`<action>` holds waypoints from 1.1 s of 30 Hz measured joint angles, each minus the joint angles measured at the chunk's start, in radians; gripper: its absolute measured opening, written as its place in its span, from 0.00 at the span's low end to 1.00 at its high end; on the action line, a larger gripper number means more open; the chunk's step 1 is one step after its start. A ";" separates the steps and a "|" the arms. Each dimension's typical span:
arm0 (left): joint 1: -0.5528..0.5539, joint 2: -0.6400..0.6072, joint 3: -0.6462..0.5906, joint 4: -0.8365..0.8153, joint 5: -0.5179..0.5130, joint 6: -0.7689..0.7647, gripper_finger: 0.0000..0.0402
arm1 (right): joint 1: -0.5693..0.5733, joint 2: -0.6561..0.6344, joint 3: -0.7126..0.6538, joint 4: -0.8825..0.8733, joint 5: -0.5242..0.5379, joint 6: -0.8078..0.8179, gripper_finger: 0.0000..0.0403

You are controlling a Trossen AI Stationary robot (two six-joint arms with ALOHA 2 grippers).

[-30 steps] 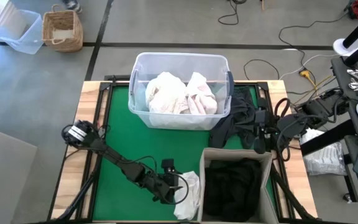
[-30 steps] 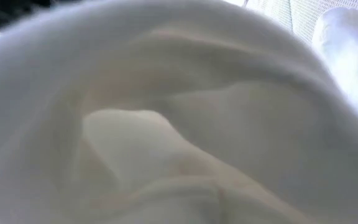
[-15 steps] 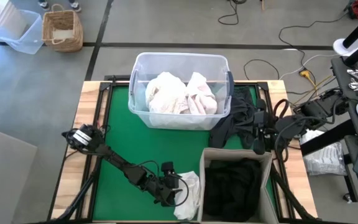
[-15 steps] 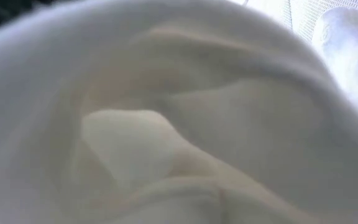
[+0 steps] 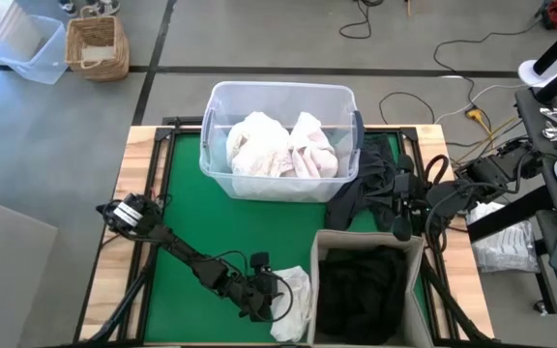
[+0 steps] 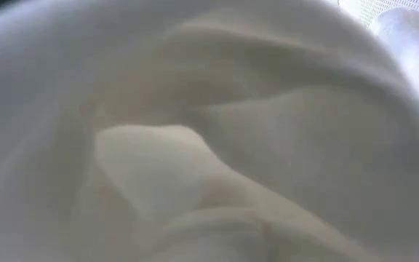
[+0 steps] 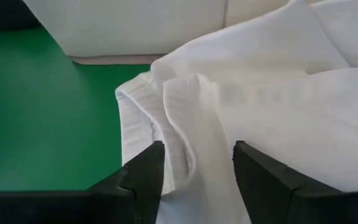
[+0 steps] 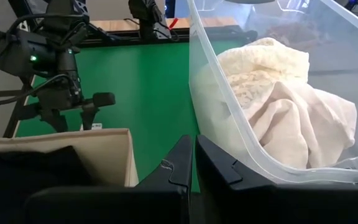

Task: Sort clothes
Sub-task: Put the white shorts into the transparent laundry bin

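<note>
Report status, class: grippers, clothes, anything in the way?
Left gripper open around white garment beside beige box. Right gripper shut, empty, by tub. Dark garment lies on the mat, unsorted. Low view blocked by white cloth.

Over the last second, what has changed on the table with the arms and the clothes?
The left gripper edged slightly toward the near table edge, its open fingers now straddling a fold of the white garment beside the beige fabric box; nothing gripped yet. The right gripper stayed shut by the dark garment. The pale clothes in the clear plastic tub are unchanged.
</note>
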 joint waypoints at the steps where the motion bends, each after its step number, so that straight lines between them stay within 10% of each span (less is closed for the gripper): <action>1: -0.001 0.000 0.000 0.000 0.000 -0.001 0.40 | 0.000 0.000 0.000 0.000 0.000 0.000 0.03; 33: -0.022 -0.021 0.069 -0.093 -0.002 -0.014 0.00 | 0.000 0.001 -0.042 0.001 0.000 -0.022 0.03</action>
